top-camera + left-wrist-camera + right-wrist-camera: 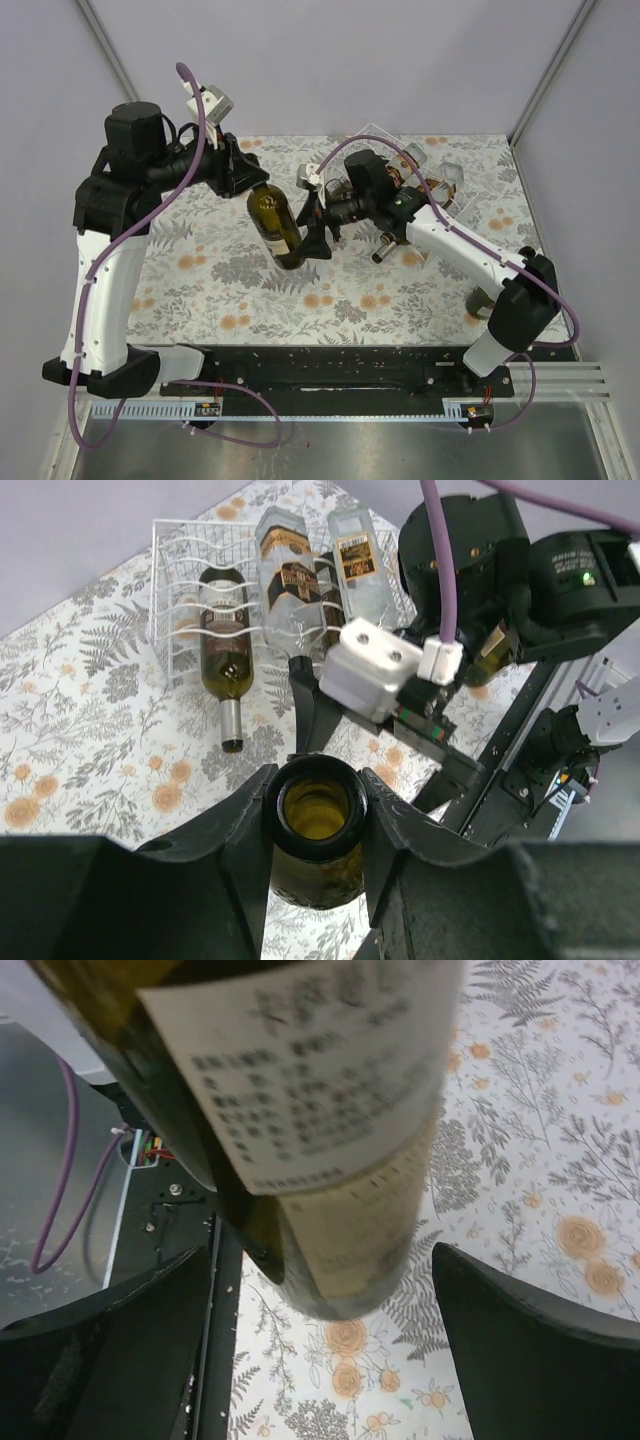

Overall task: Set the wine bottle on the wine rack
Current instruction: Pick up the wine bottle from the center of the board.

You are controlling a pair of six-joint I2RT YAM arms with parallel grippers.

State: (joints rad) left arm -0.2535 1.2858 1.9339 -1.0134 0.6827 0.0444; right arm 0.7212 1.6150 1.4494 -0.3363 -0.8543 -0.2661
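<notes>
**corkfan:** Why does it take both arms for 1 bottle?

**rackrat:** Looks like a handover to me. The wine rack point(165, 590) sits at the far right corner of the table point(200, 290), on the right arm's point(470, 245) side, a long stretch for the left arm point(100, 270). The left jaws are clamped on the neck of the wine bottle point(278, 225), which leaves the fat body free. The right jaws are spread wide, 1 finger on each side of that body, not touching it as far as I can tell.

**corkfan:** So where's the bottle right now?

**rackrat:** In the air over the middle of the table, tilted, neck toward the far left, base toward the near right. Well apart from the rack.

**corkfan:** What does it look like?

**rackrat:** Dark olive-green glass, pale cream label with small print, and the mouth is open, no cork. The rack already carries at least 4 bottles: 2 dark bottles point(225, 650) and 2 clear bottles point(290, 580), necks pointing out. My guess is ours goes in lying down too, so a grip on the body makes sense.
</notes>
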